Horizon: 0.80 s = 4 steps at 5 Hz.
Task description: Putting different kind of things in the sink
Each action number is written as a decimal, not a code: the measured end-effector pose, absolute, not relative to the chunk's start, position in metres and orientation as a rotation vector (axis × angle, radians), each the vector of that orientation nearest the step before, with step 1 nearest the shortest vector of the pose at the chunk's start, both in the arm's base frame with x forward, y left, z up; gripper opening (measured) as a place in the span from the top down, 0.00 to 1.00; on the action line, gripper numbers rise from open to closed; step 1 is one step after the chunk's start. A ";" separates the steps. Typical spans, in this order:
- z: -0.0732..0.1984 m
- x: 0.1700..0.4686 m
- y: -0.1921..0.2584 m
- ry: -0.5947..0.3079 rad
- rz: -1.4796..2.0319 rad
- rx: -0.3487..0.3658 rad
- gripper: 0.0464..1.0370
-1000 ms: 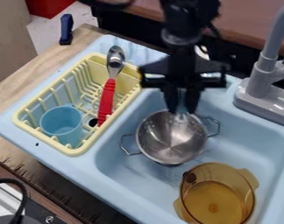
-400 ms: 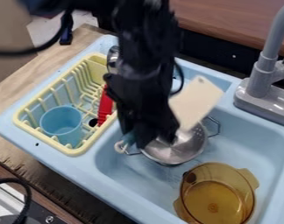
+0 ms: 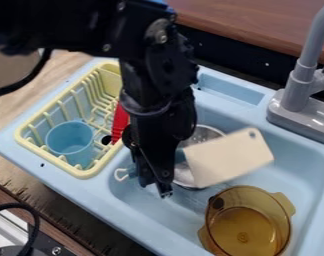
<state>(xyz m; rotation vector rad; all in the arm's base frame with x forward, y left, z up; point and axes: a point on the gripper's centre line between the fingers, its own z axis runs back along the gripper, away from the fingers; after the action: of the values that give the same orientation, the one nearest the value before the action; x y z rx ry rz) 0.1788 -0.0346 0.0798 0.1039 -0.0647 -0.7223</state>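
Nearest, the amber pot [image 3: 248,222] stands in the sink [image 3: 301,162] at its near end, exactly where it is in both earlier frames. To the left, at the bottom corner, a black cable [image 3: 26,216] curves over a black-and-white appliance [image 3: 6,231], its loop shifted a little to the right.

Beyond these, the gripper [image 3: 155,187] hangs over the left side of the basin. It has come down and toward the camera from its place over the metal pot [image 3: 210,133], and the arm [image 3: 154,85] now enters from the upper left rather than straight from the top. The jaws are closed about the blue handle of the toy cleaver [image 3: 226,159]; the handle's pale ring sticks out on the left, the cream blade on the right. The blade has swung from a steep slant to a flatter one, and its holed corner has shifted right and nearer. It is above the sink and covers part of the metal pot from sight; whether the two touch, I cannot tell.

The metal pot itself has kept its place in the basin. Left of the basin, the yellow rack [image 3: 86,173] still holds the blue cup [image 3: 71,139] and the red-handled utensil [image 3: 120,123]. Farther back, the grey faucet [image 3: 299,87] rises at the right, and the wooden counter [image 3: 10,112] runs along the left.
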 end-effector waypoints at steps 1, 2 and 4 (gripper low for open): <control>0.088 0.183 -0.037 0.020 -0.791 0.088 0.81; 0.092 0.184 -0.037 0.074 -0.907 0.081 0.81; 0.083 0.179 -0.042 -0.048 -1.165 0.162 0.81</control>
<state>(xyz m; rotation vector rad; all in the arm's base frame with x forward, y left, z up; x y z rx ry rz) 0.1791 -0.0420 0.0831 0.1622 -0.0478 -1.1647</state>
